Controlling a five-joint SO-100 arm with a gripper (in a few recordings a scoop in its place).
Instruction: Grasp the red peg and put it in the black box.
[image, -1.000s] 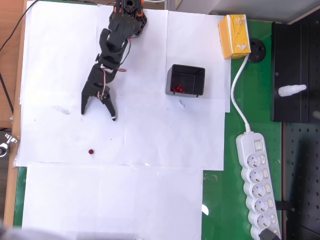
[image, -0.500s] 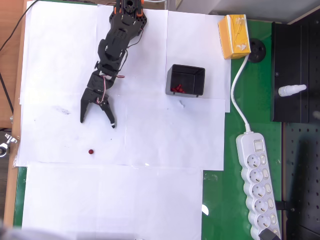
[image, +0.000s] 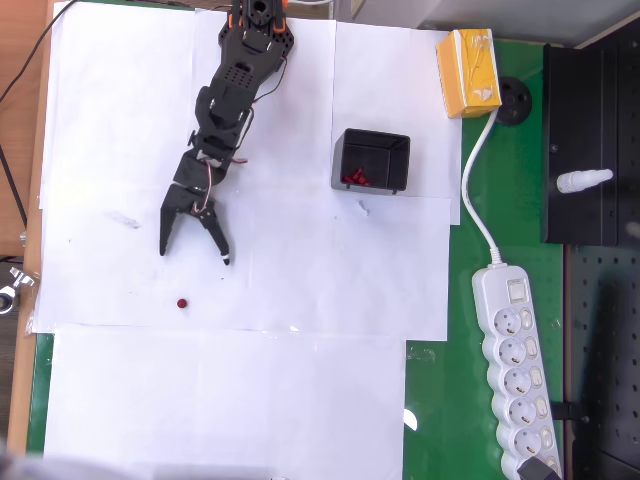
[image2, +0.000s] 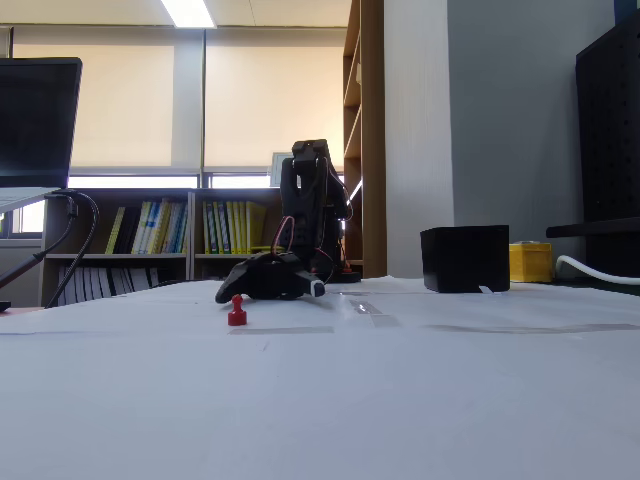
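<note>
With the 2 black fingers (image: 193, 252) spread open and empty, the tiny dark red round peg (image: 181, 303) stands on the white paper-covered worktop (image: 300, 280) just beyond their tips, so I judge they should advance straight, straddle it low, then close.

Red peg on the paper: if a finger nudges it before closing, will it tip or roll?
The red peg stands upright, narrow and tiny beside the open gripper, so a nudge probably topples it. It looks round from overhead, so it may then roll on the smooth paper.
</note>
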